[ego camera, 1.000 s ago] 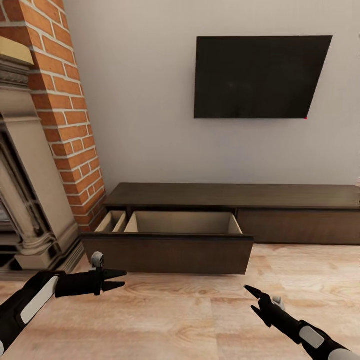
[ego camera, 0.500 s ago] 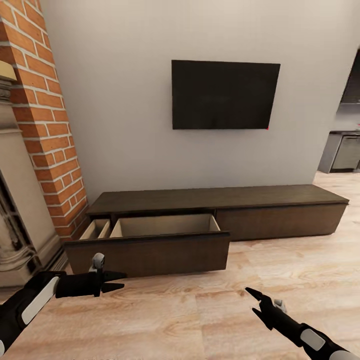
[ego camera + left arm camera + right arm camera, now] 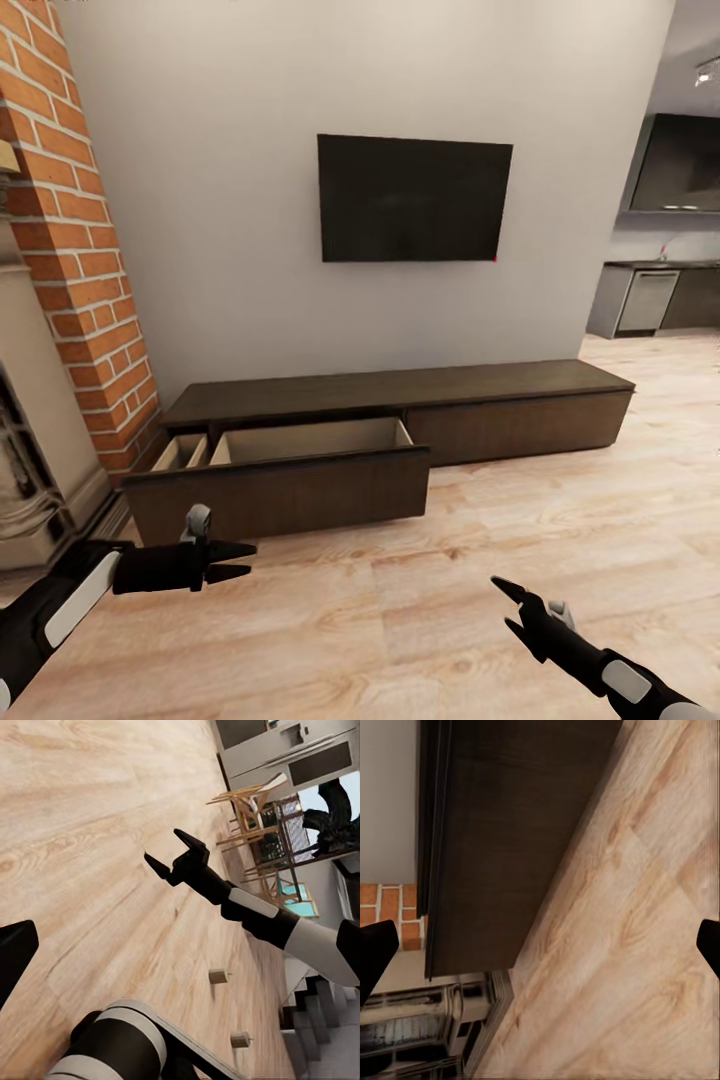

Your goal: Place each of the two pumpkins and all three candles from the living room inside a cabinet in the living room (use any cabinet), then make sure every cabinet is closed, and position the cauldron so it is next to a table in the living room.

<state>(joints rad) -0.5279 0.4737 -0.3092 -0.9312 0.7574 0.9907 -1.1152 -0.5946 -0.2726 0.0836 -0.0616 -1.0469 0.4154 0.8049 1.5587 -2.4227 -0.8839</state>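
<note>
Both grippers hang with their jaws spread and nothing between them: the left gripper (image 3: pixel 238 561) points right across the near floor, its two dark fingers parted in a narrow fork, and the right gripper (image 3: pixel 509 606) points up and left with a similar gap; seen from the left wrist, the right gripper (image 3: pixel 177 856) shows the same open fork above bare boards. Each arm reaches in from its near corner, low over the wooden floor (image 3: pixel 520 560), touching nothing. Compared with the earlier frames the whole picture has shifted: the camera has drawn back and turned right, so the cabinet (image 3: pixel 500 400) now appears entire against the far wall, and a kitchen area (image 3: pixel 650 290) has come into sight at far right, while the grippers keep the same places in the frame. The cabinet's left drawer (image 3: pixel 290 480) stands pulled out, its pale inside showing no contents. Two candles (image 3: pixel 217 976) lie on the floor in the left wrist view. A television (image 3: pixel 412 199) hangs above the cabinet; a brick fireplace (image 3: pixel 70 250) stands at left.
</note>
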